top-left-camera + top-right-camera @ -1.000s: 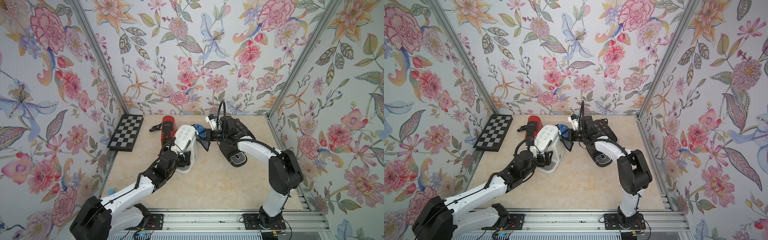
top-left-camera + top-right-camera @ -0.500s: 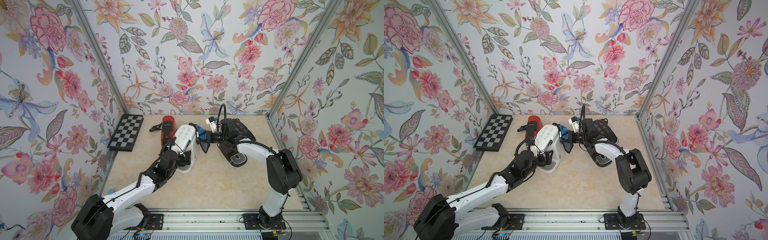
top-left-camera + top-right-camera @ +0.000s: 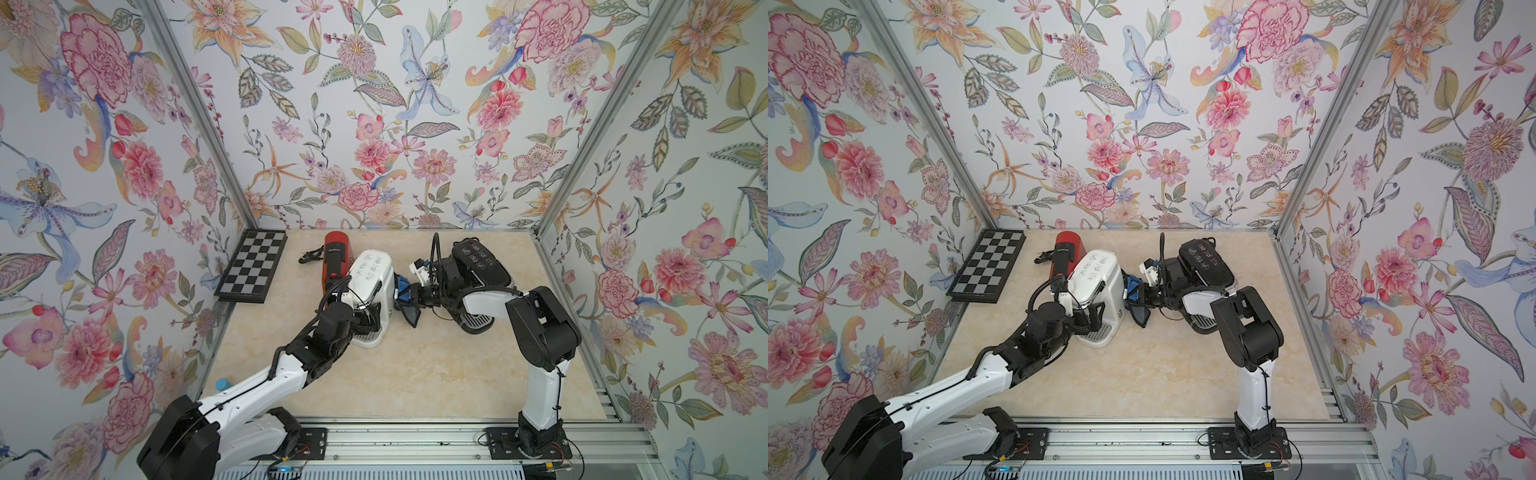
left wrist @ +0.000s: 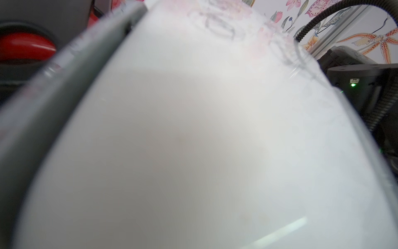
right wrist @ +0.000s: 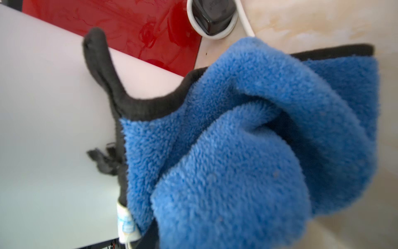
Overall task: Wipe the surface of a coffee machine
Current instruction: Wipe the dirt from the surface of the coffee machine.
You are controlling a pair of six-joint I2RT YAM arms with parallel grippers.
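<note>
1. While the right gripper (image 3: 411,293) is clamped tight on a bunched blue cloth (image 3: 402,287) and holds it against the white coffee machine (image 3: 372,274), you are in the wiping step itself. It is working the side wall that faces the right arm. In the right wrist view the cloth's black hem curls up off that white panel.
2. Your left gripper (image 3: 368,320) has its jaws spread wide at the machine's front, under the brew head. You cannot tell from these views whether they press on it. It looks like a brace.
3. The machine stands mid-table (image 3: 415,374), with a red machine (image 3: 336,257) just beside it on the far left side. A black machine (image 3: 480,259) stands near on the right.
4. It is upright, with the button panel facing up and the drip tray pointing toward the robot's bases. Its long axis runs front to back, from the near edge toward the back wall.
5. Your next stroke likely calls for dragging the cloth along that axis with steady inward pressure. The left side should resist so the machine does not slide toward the red one. Mind the cloth's loose dark flap hanging toward the table.
</note>
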